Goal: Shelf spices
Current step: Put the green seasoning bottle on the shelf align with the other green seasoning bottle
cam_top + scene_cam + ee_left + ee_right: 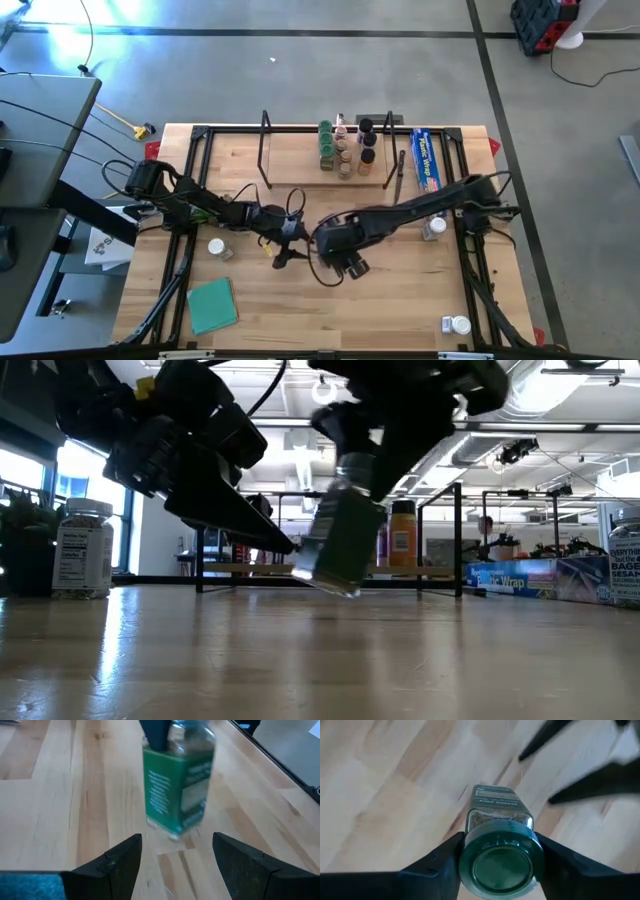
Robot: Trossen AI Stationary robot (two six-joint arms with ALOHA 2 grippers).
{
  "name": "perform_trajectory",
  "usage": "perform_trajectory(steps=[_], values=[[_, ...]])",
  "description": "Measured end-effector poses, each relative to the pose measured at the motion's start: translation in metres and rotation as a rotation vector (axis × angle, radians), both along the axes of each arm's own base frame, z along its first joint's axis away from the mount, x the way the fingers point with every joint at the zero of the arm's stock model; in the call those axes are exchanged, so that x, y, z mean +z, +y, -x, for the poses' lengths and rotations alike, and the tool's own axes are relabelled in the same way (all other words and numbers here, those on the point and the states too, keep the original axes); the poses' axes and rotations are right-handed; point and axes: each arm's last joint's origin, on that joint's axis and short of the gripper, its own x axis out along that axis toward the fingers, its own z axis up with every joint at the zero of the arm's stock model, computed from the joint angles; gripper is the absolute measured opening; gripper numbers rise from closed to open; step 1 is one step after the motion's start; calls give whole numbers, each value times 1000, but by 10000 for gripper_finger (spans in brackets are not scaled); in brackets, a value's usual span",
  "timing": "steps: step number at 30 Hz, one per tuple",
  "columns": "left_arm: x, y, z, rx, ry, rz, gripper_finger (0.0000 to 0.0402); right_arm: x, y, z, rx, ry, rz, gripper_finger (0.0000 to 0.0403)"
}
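The right gripper (345, 262) sits just below the table's middle in the high view, its dark wrist covering whatever it carries; the left gripper (287, 243) lies close at its nine o'clock, fingers spread in a V toward it. The shelf (300, 165) stands at twelve o'clock along the far edge, with a cluster of spice jars (345, 148) on its board and a blue wrap box (427, 158) at the shelf's three o'clock. Loose jars rest on the table (400, 300): a white-lidded jar (216, 246) at nine o'clock of the left gripper, one (434, 227) under the right arm at three o'clock, another (457, 324) near the five o'clock corner. A teal square (212, 304) lies at seven o'clock.

The low view shows the right gripper reaching down from twelve o'clock and holding the green-labelled jar (338, 545) by its top; the jar hangs tilted, its base off the wood. The left gripper's dark fingers (235, 510) point at it from ten o'clock.

In the left wrist view the same jar (179, 777) stands ahead of the two parted fingers (117, 862), not between them.

In the right wrist view both fingers (445, 857) press the green lid (500, 862) from either side, clamped on the jar
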Motion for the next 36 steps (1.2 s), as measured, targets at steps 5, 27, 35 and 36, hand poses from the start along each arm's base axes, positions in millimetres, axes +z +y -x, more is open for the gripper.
perform_trajectory(steps=[5,27,35,36], values=[[-1,0,1,0,15,-2,239,1,4,-22,147,-24,61,236],[-5,-17,6,-76,53,-32,239,-18,62,0,-255,21,-158,224],[-7,-35,11,-112,92,2,239,-70,64,2,-510,-209,-268,177],[-7,-38,12,-114,95,7,239,-72,59,1,-532,-220,-258,173]])
